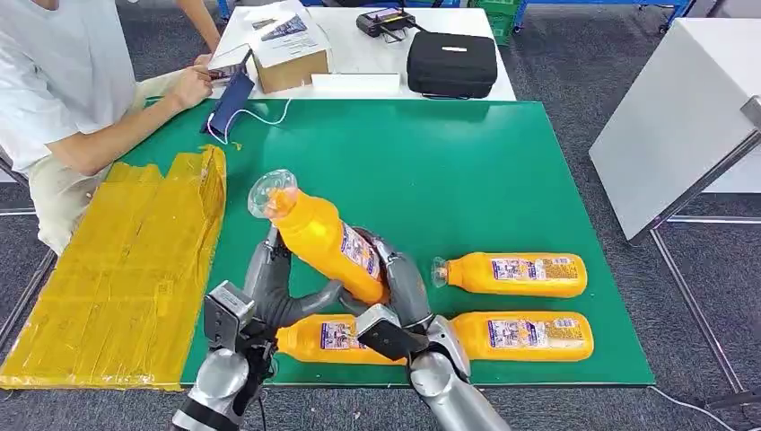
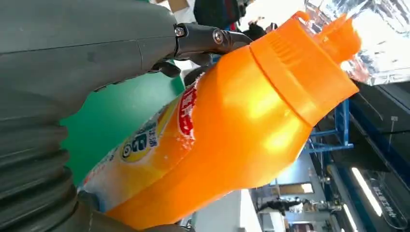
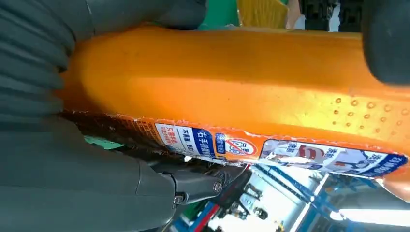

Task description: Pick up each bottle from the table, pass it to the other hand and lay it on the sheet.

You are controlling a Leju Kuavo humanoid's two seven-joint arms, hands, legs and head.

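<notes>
- Where the green mat (image 1: 467, 171) meets its near edge, both hands close on one raised bottle (image 1: 328, 241): the left hand (image 1: 269, 287) wraps it from about eight o'clock, the right hand (image 1: 404, 287) from about four, fingers curled around the body on both sides.
- Under the hands, a second bottle (image 1: 328, 339) lies flat along the near edge of the mat, partly hidden by the arms.
- At three o'clock of the hands, two more bottles lie flat, the nearer bottle (image 1: 525, 336) close to the mat's near edge and the farther bottle (image 1: 516, 274) just behind it; both long axes run nine to three, caps toward nine.
- The held bottle tilts off the mat, long axis running from five o'clock up to eleven, cap end toward eleven.
- It is bright orange with a ribbed orange cap (image 2: 302, 67) under clear wrap, and a printed label (image 3: 270, 147) in red, blue and white.
- At nine o'clock the yellow sheet (image 1: 126, 278) lies bare, overhanging the mat's left edge.
- Beyond the hands the mat's middle and far right lie open.
- At eleven o'clock a person's hand (image 1: 190, 87) rests by a cardboard box (image 1: 289, 49); at one o'clock sits a black case (image 1: 451, 63).
</notes>
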